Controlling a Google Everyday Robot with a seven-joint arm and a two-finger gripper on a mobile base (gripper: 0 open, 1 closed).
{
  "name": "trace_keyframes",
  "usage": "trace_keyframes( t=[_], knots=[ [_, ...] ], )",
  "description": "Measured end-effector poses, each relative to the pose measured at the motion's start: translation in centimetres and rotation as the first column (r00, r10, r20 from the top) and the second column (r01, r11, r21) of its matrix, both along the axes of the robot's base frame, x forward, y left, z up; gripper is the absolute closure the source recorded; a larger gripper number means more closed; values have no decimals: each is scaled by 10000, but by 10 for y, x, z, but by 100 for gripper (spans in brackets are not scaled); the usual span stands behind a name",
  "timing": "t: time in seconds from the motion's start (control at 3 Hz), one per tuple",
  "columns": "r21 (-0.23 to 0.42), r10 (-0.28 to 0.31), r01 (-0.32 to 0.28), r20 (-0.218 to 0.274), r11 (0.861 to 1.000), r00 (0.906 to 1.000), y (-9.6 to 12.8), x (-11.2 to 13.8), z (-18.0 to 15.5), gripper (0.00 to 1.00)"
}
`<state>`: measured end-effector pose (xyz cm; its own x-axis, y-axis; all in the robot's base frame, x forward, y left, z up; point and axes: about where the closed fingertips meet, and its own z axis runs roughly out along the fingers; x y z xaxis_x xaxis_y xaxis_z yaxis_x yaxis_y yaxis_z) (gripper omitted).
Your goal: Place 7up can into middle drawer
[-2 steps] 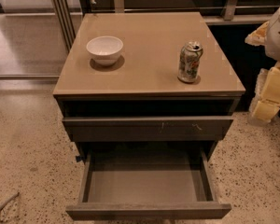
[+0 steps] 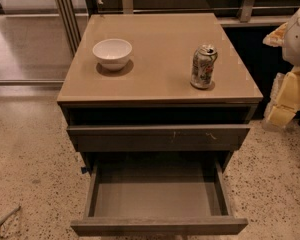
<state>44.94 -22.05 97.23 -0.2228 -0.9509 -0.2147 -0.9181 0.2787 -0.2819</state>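
The 7up can (image 2: 203, 67) stands upright on the right part of the cabinet top (image 2: 160, 79), dented, with a silver top and a pale label with reddish marks. The middle drawer (image 2: 157, 196) is pulled out wide below the cabinet, and its grey floor is bare. My gripper (image 2: 285, 96) shows as pale yellow and white parts at the right edge of the view. It is beside the cabinet, to the right of the can, higher than the top, and apart from the can.
A white bowl (image 2: 112, 53) sits on the left part of the top. Above the open drawer is a shut grey drawer front with pale scratch marks (image 2: 157, 136). Speckled floor surrounds the cabinet. A glass partition (image 2: 25, 34) stands at the left.
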Motion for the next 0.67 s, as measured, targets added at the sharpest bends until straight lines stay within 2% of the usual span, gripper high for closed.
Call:
trace_keyframes(
  t=[0.33, 0.67],
  knots=[
    [253, 52, -70, 719, 9997, 9974, -3, 29, -12, 0],
    [1025, 65, -231, 1587, 9945, 9873, -1, 75, -23, 0]
  ],
)
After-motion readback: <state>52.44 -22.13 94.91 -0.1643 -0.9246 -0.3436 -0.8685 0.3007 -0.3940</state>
